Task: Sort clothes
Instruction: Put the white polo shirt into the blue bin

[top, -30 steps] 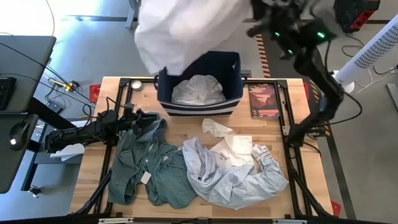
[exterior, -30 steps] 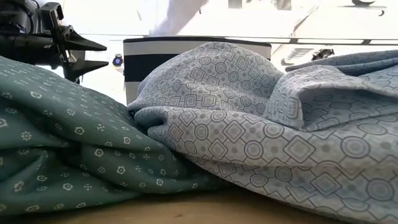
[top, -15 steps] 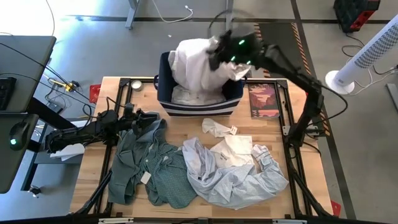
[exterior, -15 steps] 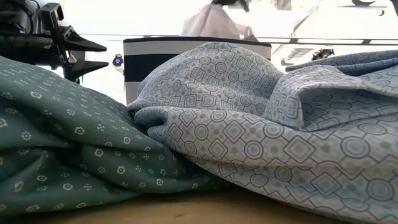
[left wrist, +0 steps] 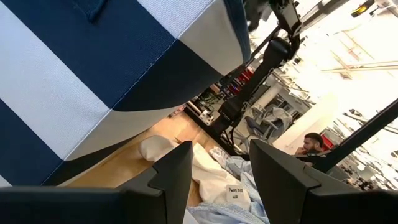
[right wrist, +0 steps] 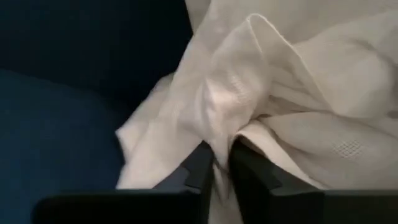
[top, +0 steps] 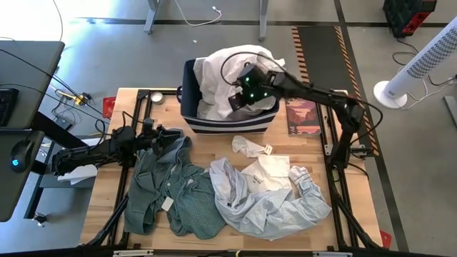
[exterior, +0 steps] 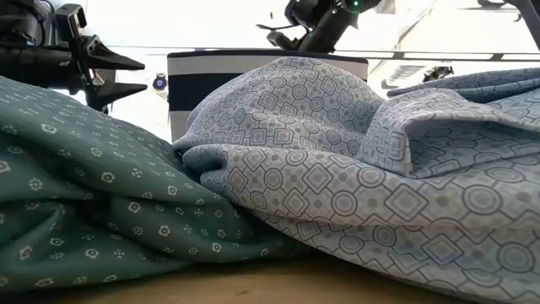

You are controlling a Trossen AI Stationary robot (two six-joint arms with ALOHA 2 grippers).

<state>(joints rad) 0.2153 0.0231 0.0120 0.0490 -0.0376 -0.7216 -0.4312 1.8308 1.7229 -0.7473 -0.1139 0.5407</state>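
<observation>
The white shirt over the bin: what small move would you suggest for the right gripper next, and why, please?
Probably open the right gripper fully and lift clear. Its fingers are nearly together with a fold of the white shirt between them, and the shirt already lies in the navy bin. The left gripper waits beside the bin.

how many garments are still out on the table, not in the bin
4 that I can tell: a green shirt front left, a pale blue shirt front right, a white one on top of it, and a small white piece near the bin. More may be buried.
</observation>
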